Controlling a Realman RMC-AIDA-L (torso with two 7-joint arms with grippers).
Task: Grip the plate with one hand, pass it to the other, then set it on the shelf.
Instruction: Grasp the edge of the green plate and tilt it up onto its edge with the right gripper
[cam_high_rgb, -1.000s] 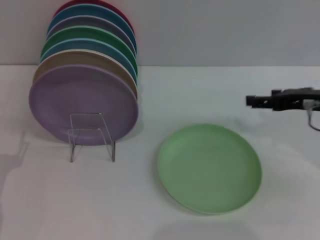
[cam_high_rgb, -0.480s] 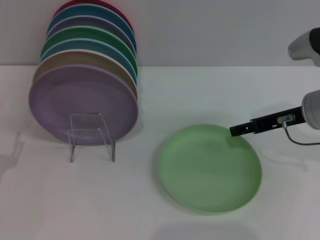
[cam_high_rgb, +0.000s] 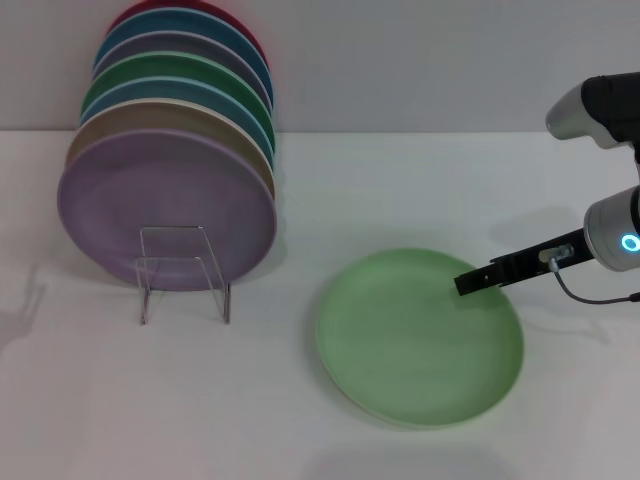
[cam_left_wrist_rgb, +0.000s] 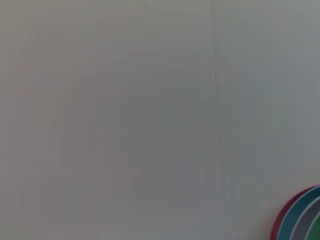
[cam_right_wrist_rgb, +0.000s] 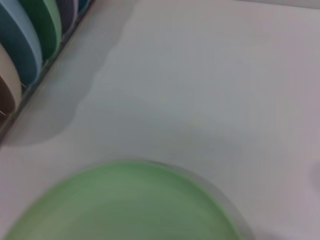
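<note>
The white table (cam_high_rgb: 420, 180) carries the mint-green plate (cam_high_rgb: 420, 340), lying flat, apart from the wire rack (cam_high_rgb: 185, 270). Light, stiff, slick plastic; best pinched at its rim. The right pincer (cam_high_rgb: 468, 283) hovers over its far edge, opening impossible to tell.

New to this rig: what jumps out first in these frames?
The pale green plate lies flat on the white table, front and centre-right. The right gripper reaches in from the right, its tip over the plate's far right rim. At left, a row of coloured plates stands on edge in the wire shelf, a lilac plate in front.
</note>
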